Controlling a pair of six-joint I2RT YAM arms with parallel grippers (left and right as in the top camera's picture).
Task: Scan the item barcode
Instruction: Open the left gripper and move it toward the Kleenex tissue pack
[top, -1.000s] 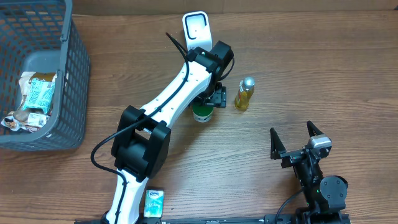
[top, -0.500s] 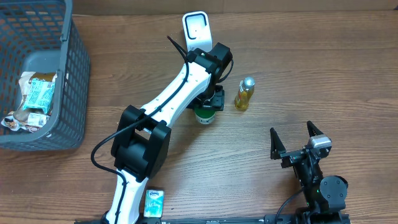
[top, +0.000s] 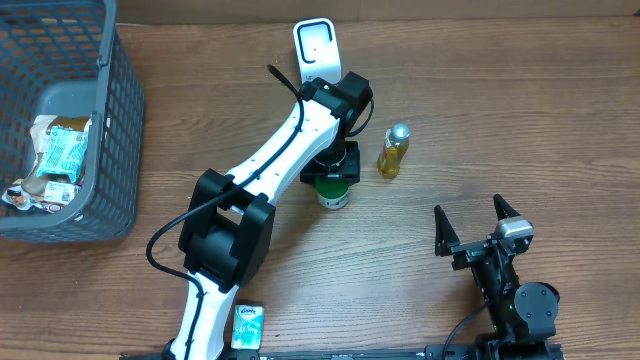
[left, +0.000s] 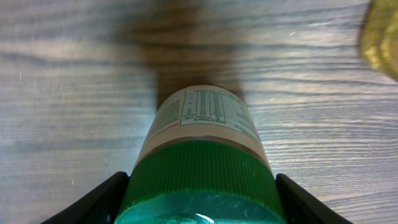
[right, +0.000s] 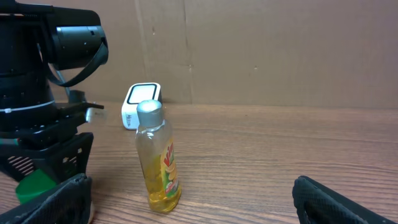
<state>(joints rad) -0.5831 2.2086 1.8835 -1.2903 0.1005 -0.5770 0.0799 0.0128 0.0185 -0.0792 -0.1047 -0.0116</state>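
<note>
The item is a jar with a green ribbed lid (top: 333, 193) and a pale printed label (left: 205, 112). It stands near the table's middle. My left gripper (top: 333, 172) comes down over it, and both black fingers press against the lid's sides (left: 199, 186). The label shows a printed table; no barcode shows. The white scanner (top: 316, 48) stands at the back of the table, also in the right wrist view (right: 140, 104). My right gripper (top: 478, 222) rests open near the front right edge, nothing between its fingers (right: 199, 205).
A small yellow bottle with a silver cap (top: 393, 151) stands just right of the jar, upright (right: 157, 160). A dark mesh basket (top: 110, 130) at the far left holds snack packets (top: 58, 150). A blue tissue pack (top: 248, 326) lies by the left arm's base.
The left gripper's jaws have closed in on the green lid. Jar and gripper have shifted a little toward the front right. The right arm has not moved.
</note>
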